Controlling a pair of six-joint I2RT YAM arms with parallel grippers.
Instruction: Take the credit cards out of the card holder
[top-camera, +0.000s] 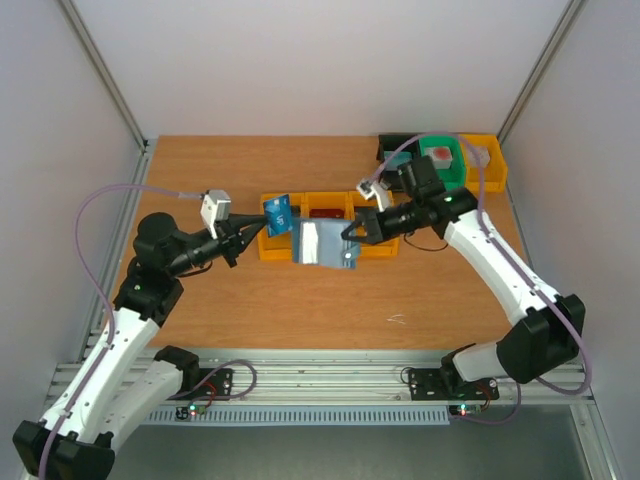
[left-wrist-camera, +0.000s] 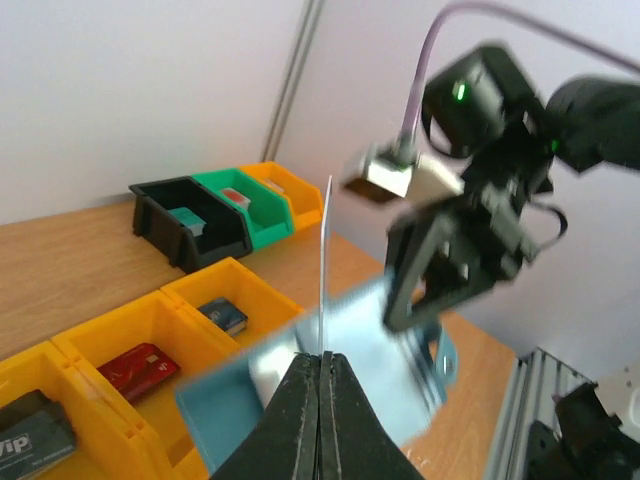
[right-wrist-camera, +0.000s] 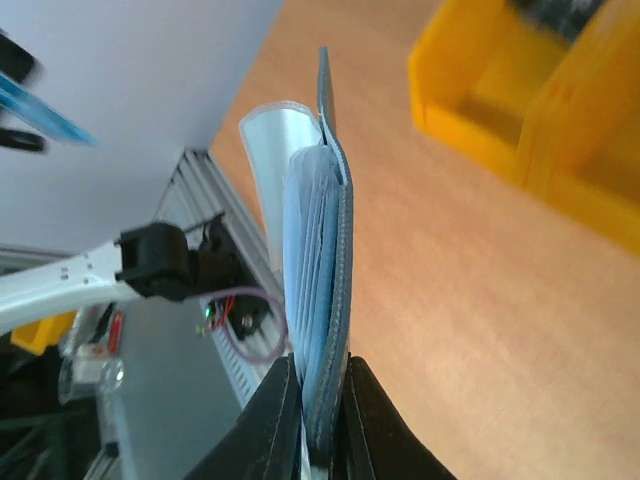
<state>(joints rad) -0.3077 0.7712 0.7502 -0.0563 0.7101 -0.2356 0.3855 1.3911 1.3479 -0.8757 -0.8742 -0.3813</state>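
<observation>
The left gripper (top-camera: 256, 222) is clamped shut on a blue card (top-camera: 279, 213), thin edge up, probably to drop it into the bins (top-camera: 270, 247). It sits just left of the wallet (top-camera: 322, 245), seemingly free of it. The right gripper (top-camera: 352, 232) pinches the wallet's edge, moving it quickly away to put it down. A red card (left-wrist-camera: 140, 367) and a dark card (left-wrist-camera: 35, 432) lie in the bins.

A row of bins (top-camera: 275, 248) sits in the middle of the table (top-camera: 200, 300). The left gripper (top-camera: 260, 219) holds a card (top-camera: 279, 212) up over the row's left end. Right of it, the right gripper (top-camera: 348, 235) holds the wallet (top-camera: 320, 243) over the row's front edge. Three more bins (top-camera: 490, 165) stand at the far right corner.
</observation>
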